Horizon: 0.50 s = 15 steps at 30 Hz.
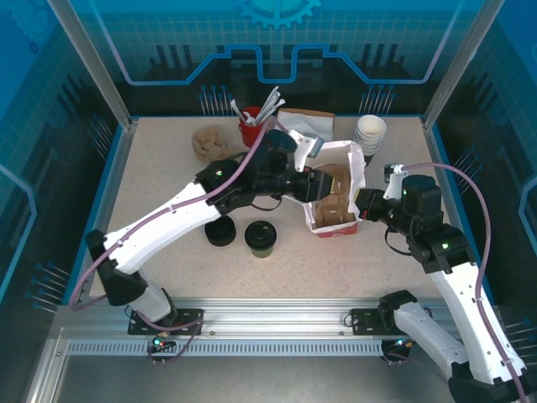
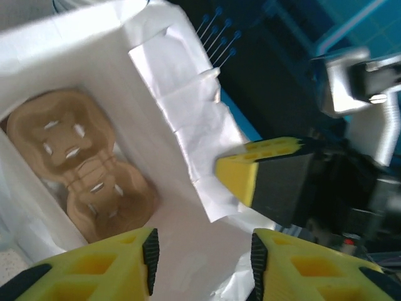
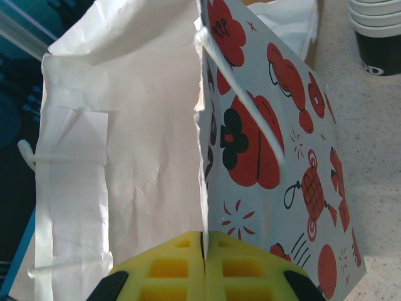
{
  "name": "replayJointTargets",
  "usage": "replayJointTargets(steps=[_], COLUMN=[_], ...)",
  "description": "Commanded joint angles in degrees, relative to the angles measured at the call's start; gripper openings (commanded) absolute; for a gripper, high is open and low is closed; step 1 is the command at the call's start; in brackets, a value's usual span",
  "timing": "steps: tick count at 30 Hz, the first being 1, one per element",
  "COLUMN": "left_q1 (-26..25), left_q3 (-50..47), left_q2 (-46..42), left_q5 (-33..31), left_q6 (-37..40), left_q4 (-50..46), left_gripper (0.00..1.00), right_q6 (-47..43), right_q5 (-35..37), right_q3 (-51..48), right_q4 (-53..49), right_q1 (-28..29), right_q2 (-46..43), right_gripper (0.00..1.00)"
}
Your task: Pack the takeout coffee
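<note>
Top external view: the takeout coffee (image 1: 261, 238) stands upright on the table (image 1: 159, 172), lid up, to the near left of the red-and-white paper bag (image 1: 336, 222) and just beside the left forearm. The left gripper (image 1: 317, 185) sits at the bag's mouth, so the cup lies back from its jaws, toward the arm bases; the left arm is nearer. Left wrist view adds that these jaws stand apart and that a brown cup carrier (image 2: 81, 169) lies in the bag's bottom. Right wrist view shows the right gripper (image 3: 203, 248) pinched together on the bag's rim, probably holding it open.
</note>
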Motion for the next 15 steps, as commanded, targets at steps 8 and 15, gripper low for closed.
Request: replayJointTargets(steps=[8, 15], left_q1=[-3.4, -3.5], left_q3=[18.3, 25.9], left_q2=[15.8, 25.4], left_q5=[-5.9, -5.8], left_q6=[-12.7, -14.2], left_q4=[-18.1, -24.3], left_gripper=[0.40, 0.40], right_q6=[7.6, 8.8], right_q5=[6.1, 7.6], right_q3=[2.5, 1.7], right_q4=[-4.4, -3.4], right_q1=[1.4, 4.0], right_q2=[1.2, 1.4], right_gripper=[0.00, 0.00])
